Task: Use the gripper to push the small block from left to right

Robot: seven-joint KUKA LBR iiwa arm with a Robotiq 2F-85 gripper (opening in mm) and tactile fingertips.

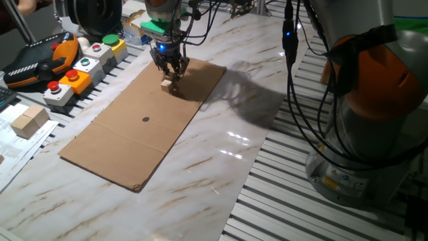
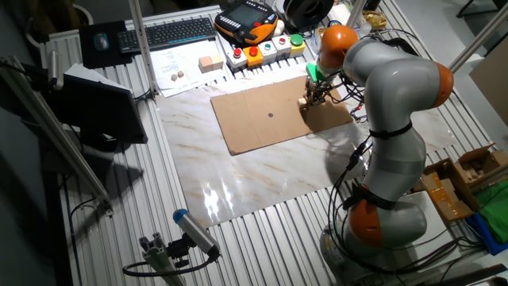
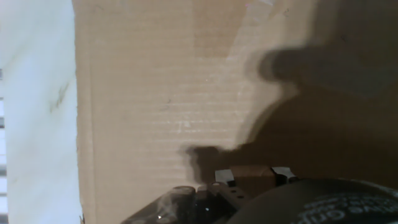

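The small block (image 1: 167, 84) is a pale wooden cube on the far end of the brown cardboard sheet (image 1: 134, 134). My gripper (image 1: 172, 75), a black claw with a blue light above its fingers, hangs straight over the block, its fingertips closed on the block's sides, holding it. In the other fixed view the gripper (image 2: 310, 97) and the block (image 2: 302, 105) sit at the sheet's right end. In the hand view the block (image 3: 249, 176) lies in shadow at the bottom edge, right at the fingertips.
A black dot (image 1: 146, 120) marks the cardboard's middle. Button boxes (image 1: 80, 67) and a teach pendant (image 1: 40, 60) stand along the left of the table. A larger wooden block (image 1: 28, 120) lies on papers. Cables (image 1: 294, 100) hang by the arm's base.
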